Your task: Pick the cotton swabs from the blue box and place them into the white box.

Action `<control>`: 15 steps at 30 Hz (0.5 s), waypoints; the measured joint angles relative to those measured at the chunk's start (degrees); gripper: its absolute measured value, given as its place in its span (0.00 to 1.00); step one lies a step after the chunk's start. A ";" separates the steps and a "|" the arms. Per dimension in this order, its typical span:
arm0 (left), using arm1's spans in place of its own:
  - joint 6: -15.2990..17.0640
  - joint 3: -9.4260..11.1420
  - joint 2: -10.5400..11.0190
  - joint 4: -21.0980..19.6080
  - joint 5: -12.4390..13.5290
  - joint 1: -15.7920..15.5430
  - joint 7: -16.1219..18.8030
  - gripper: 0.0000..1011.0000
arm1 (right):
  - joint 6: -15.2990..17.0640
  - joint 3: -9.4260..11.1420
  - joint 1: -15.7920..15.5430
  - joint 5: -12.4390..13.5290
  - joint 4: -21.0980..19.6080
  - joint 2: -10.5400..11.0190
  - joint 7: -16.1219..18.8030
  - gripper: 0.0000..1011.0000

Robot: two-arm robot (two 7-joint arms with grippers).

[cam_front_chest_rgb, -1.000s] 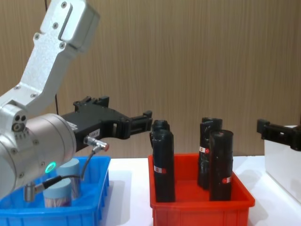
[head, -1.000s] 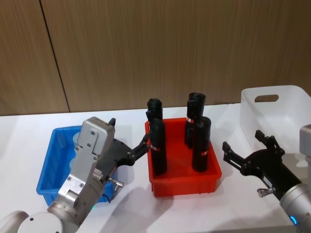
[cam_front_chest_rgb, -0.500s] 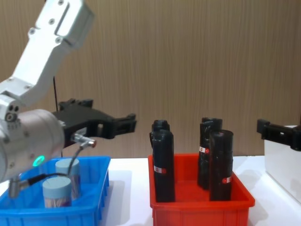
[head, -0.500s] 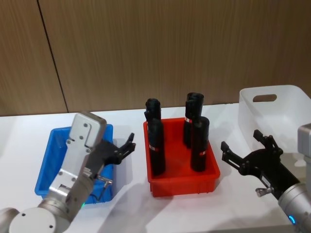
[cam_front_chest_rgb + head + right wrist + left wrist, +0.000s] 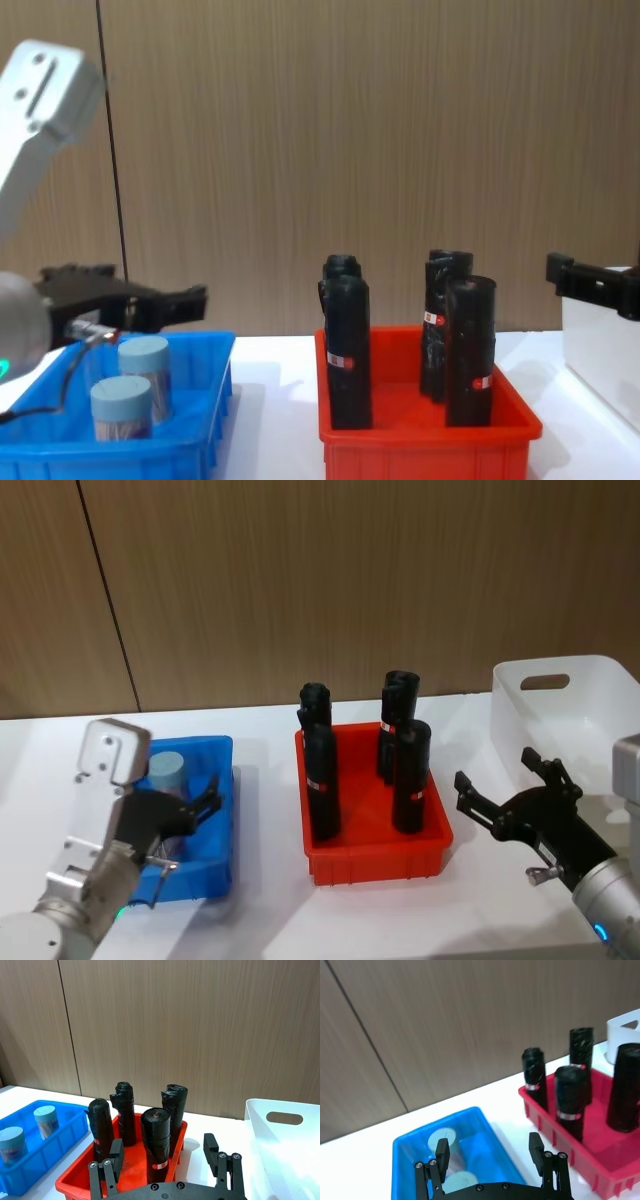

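Two cotton swabs jars stand in the blue box (image 5: 205, 445), a taller-standing one (image 5: 145, 368) behind a nearer one (image 5: 120, 408); both also show in the right wrist view (image 5: 46, 1119) (image 5: 11, 1142). My left gripper (image 5: 208, 798) hovers open just over the blue box (image 5: 215, 825), with one cotton swabs lid (image 5: 168, 772) visible behind it and the jars (image 5: 442, 1137) below its spread fingers (image 5: 442, 1152). The white box (image 5: 570, 705) stands at the far right. My right gripper (image 5: 497, 772) hangs open between the red bin and the white box, holding nothing.
A red bin (image 5: 375, 855) with several tall black rolls (image 5: 412, 775) stands between the blue and white boxes. A wooden wall runs behind the white table (image 5: 270, 920).
My left arm has pulled back to the left, from beside the red bin to over the blue box, still open. The right arm has stayed put.
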 joint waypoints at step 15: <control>-0.34 -2.54 1.22 6.37 -5.35 -0.72 -4.73 0.99 | 0.00 0.00 0.00 0.00 0.00 0.00 0.00 0.99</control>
